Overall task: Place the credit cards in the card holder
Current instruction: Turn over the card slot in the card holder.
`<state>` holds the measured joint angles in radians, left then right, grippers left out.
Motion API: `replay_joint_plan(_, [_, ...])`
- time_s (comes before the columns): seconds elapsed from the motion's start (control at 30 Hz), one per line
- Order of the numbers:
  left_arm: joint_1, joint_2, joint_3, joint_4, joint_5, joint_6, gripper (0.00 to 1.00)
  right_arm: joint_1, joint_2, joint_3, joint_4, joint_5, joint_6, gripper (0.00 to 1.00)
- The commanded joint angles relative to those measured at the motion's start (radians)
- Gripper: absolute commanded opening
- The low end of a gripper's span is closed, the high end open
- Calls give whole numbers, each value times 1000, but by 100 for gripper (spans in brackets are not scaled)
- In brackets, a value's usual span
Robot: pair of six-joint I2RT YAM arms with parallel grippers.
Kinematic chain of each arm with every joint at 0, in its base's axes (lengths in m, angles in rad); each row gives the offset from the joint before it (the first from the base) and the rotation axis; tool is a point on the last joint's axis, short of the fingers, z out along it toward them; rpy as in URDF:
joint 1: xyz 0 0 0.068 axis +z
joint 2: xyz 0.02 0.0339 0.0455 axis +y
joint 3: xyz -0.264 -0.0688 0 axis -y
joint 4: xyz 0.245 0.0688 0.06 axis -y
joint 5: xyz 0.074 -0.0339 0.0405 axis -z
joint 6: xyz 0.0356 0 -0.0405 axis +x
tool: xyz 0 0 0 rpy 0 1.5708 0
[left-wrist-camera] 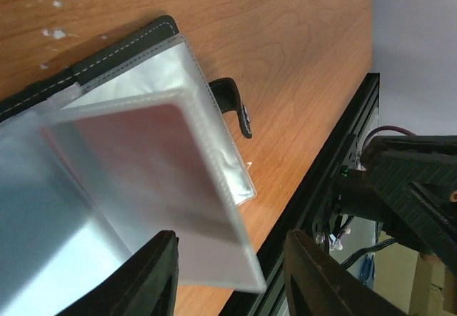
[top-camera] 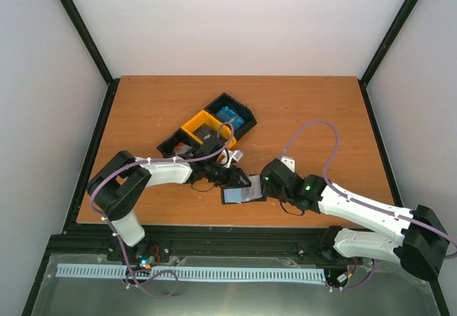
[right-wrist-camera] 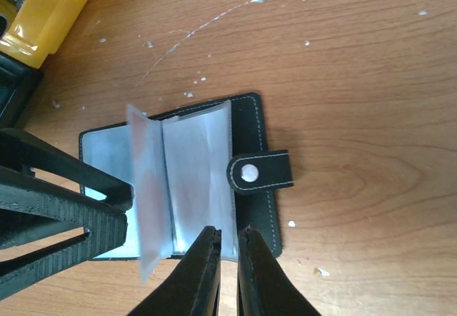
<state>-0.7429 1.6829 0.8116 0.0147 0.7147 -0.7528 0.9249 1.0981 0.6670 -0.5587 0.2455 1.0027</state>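
Now the card holder [right-wrist-camera: 251, 123] lies open on the desk [right-wrist-camera: 357, 59], near the front edge, with its closing tab [right-wrist-camera: 260, 173] folded out to the side. The right claw [right-wrist-camera: 227, 239] is almost pressed together, and it hovers above the holder with nothing between its fingers. I judge that it does not pinch the clear pockets.

The left claw [left-wrist-camera: 230, 252] is spread, and one raised pocket leaf [left-wrist-camera: 214, 138] stands between its fingers. I cannot tell if the fingers touch it. A reddish tint on this leaf suggests that a credit card [left-wrist-camera: 168, 180] is in it or against it, but the blur hides how deep it sits. Probably the leaf is lifted away from the others to leave its mouth free.

Further back lies the black-and-yellow tray [top-camera: 202, 125], apart from the holder, with blue cards [top-camera: 232, 116] in its end compartment.
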Motion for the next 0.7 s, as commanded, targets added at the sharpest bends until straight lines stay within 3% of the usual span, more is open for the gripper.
replay_joint_plan(0.0, [-29, 49, 49, 56, 41, 10, 44, 8, -58, -22, -65, 65, 43, 10])
replay_joint_plan(0.3, [-57, 81, 94, 40, -5, 22, 49, 8, -103, -26, -74, 58, 30, 11])
replay_joint_plan(0.53, [-53, -90, 178, -201, -260, 119, 67, 6, -83, 6, -45, 25, -11, 12])
replay_joint_plan(0.67, [-5, -179, 242, -367, -398, 181, 82, -9, -48, 52, -38, 7, -59, 14])
